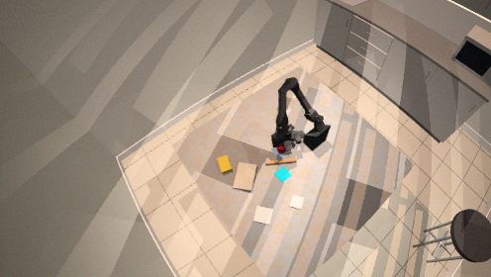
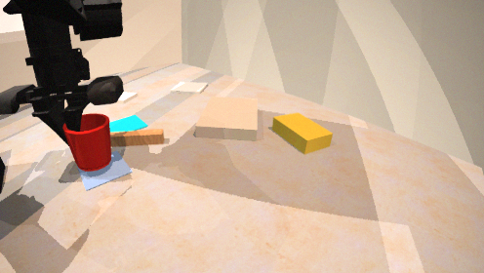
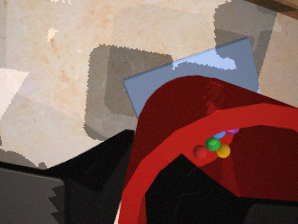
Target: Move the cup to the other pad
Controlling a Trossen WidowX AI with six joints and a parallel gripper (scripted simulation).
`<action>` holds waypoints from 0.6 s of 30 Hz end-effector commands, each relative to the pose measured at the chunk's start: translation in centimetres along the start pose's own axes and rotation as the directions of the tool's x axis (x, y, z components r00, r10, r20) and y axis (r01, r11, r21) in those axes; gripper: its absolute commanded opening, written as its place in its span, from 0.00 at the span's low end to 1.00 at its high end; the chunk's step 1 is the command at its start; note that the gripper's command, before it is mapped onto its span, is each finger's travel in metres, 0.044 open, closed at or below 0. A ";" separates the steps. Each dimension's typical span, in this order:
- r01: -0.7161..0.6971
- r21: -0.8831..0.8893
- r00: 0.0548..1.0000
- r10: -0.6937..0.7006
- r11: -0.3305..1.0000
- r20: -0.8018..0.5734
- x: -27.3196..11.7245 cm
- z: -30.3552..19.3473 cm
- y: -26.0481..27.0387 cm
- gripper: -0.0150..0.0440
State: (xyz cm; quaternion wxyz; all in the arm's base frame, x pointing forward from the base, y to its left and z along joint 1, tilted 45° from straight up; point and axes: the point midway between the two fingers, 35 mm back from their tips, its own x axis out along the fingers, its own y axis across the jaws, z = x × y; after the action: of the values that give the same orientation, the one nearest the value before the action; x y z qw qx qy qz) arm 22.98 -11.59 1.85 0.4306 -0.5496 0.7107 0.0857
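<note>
- From top, can see the black arm (image 1: 282, 105) (image 2: 49, 46) bent above the desk (image 1: 317, 198) (image 2: 273, 234) (image 3: 45, 95), with the tool (image 1: 287, 145) (image 2: 73, 134) (image 3: 140, 141) down at the red cup (image 1: 281, 149) (image 2: 92, 148) (image 3: 167, 107).
- Can find there the wooden bar (image 1: 281, 161) (image 2: 141, 138) between the cup and the cyan pad (image 1: 282, 174) (image 2: 128, 124).
- To one side of the bar, can notice the tan block (image 1: 245, 176) (image 2: 227, 117), and beyond it the yellow block (image 1: 224, 163) (image 2: 302, 133).
- Farther past the cyan pad, can count two pale flat pieces.
- From the exterior view, can see the cup held upright just above the light blue pad (image 2: 118, 172) (image 3: 160, 82), well apart from the yellow block.
- Also there, can tell the tool to be gripping the cup by its wall, with one finger inside the rim and the other outside.
- From the wrist view, can look into the cup and make out red, green, yellow, blue and purple marbles (image 3: 212, 144), the last two partly hidden by the rim.
- Behind the cup, can see part of the light blue pad sticking out.
</note>
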 end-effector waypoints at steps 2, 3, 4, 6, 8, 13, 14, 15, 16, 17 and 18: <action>0.013 0.011 1.000 -0.013 1.000 0.006 -1.8 0.0 -0.2 0.25; 0.013 0.010 1.000 -0.013 1.000 0.006 -2.1 0.1 -0.1 0.25; 0.013 0.010 1.000 -0.013 1.000 0.005 -2.4 0.1 -0.1 0.25; 0.013 0.009 1.000 -0.013 1.000 0.004 -2.9 0.1 0.1 0.25; 0.014 0.009 1.000 -0.014 1.000 0.004 -3.2 0.1 0.2 0.25; 0.014 0.008 1.000 -0.014 1.000 0.003 -3.3 0.1 0.5 0.25; 0.014 0.008 1.000 -0.014 1.000 0.003 -3.3 0.2 0.5 0.25; 0.014 0.008 1.000 -0.014 1.000 0.003 -3.3 0.2 0.6 0.25; 0.014 0.008 1.000 -0.014 1.000 0.003 -3.3 0.2 0.6 0.25; 0.014 0.008 1.000 -0.014 1.000 0.003 -3.3 0.2 0.6 0.25; 0.014 0.008 1.000 -0.014 1.000 0.003 -3.3 0.2 0.6 0.25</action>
State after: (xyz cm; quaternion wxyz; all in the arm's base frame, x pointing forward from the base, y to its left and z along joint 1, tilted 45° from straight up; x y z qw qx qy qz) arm 22.65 -9.11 3.68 0.4315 -0.5521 0.7086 0.0830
